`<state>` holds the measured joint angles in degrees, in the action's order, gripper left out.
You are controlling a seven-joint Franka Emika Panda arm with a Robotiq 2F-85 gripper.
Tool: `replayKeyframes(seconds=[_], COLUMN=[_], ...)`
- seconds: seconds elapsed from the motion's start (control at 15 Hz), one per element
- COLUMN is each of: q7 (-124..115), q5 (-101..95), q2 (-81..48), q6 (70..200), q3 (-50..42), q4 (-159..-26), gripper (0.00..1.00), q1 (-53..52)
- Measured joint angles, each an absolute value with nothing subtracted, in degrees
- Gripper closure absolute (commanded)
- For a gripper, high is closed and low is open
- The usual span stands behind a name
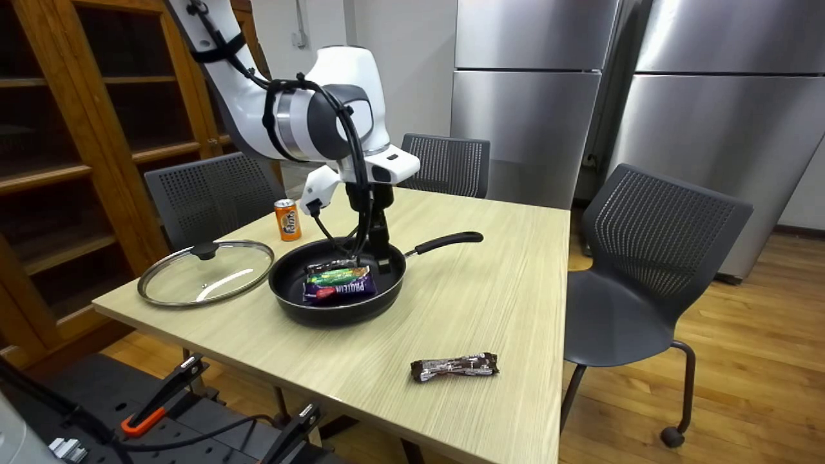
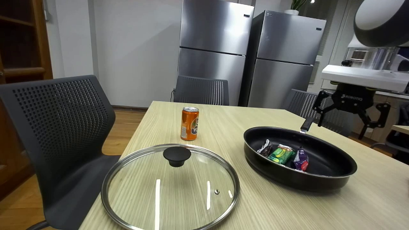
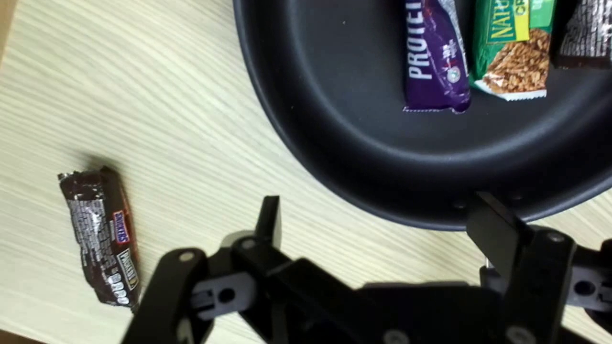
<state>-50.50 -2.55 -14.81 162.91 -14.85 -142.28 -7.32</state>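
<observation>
Two steel refrigerators (image 2: 214, 32) stand in the room beyond the one frying pan (image 2: 326, 156) in both exterior views, and three dark chairs (image 1: 657, 238) stand around the wood-grained counter (image 1: 503, 277) that carries it. Three wrapped bars (image 2: 282, 155) lie side by side inside the pan: one purple protein bar (image 3: 435, 67), one green granola bar (image 3: 516, 57) and one brown bar (image 3: 585, 40). One end effector (image 3: 381, 222) hangs by the pan's handle (image 1: 451, 240), its two fingers (image 3: 495, 234) spread wide apart; one overlaps the pan's rim in the wrist view, though I cannot tell whether they touch. Outside the pan are one Snickers bar (image 3: 103, 239), well apart from it, one glass lid (image 2: 172, 188) just beside it, away from the handle, and one orange Fanta can (image 2: 189, 124) near it.
</observation>
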Motion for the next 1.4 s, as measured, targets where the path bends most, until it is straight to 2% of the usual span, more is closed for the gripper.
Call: replayKeyframes(seconds=[1.4], q7=[-26.71], q5=[13.67], q2=[-14.58], q6=[163.52], q3=[-14.16], q4=[-145.3], gripper=[0.0], q1=[7.97])
